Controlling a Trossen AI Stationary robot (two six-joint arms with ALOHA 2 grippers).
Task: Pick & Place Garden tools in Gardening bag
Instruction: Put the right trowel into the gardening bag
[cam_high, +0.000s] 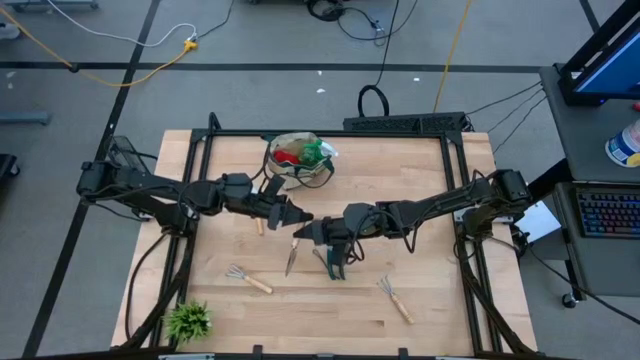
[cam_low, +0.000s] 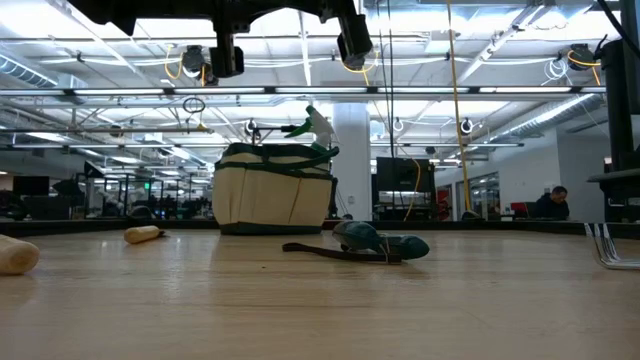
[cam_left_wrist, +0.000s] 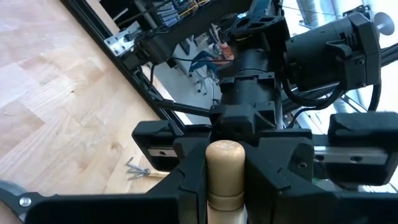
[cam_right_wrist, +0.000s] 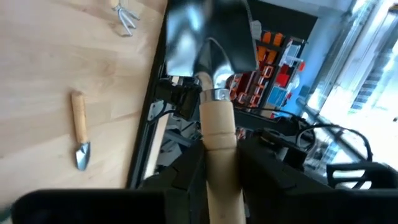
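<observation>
A wooden-handled trowel (cam_high: 291, 258) is held in the air over the table's middle, its metal blade (cam_right_wrist: 208, 37) toward the near edge. My left gripper (cam_high: 297, 215) and my right gripper (cam_high: 312, 232) face each other, both shut on its handle. The beige gardening bag (cam_high: 297, 160) stands on its base at the far middle, with red gloves and a green spray bottle (cam_low: 318, 128) sticking out. On the table lie a small trowel (cam_high: 258, 225), two hand rakes (cam_high: 248, 279) (cam_high: 395, 298) and dark pruning shears (cam_low: 360, 245). My left gripper pinches the trowel's wooden handle just below its rounded butt end (cam_left_wrist: 225, 165) between its two fingers (cam_left_wrist: 189, 186). It comes level from the table's left, across the handle. The trowel is clear of the table. My right gripper pinches the same handle nearer the blade, just behind the metal ferrule (cam_right_wrist: 217, 134), between its two fingers (cam_right_wrist: 186, 177). It comes level from the table's right, across the handle. The blade sticks out past the fingers.
A small leafy plant (cam_high: 188, 320) stands at the near left corner. A dark metal frame (cam_high: 200, 160) runs around the tabletop. There is bare wood (cam_high: 440, 190) between the bag and the right arm.
</observation>
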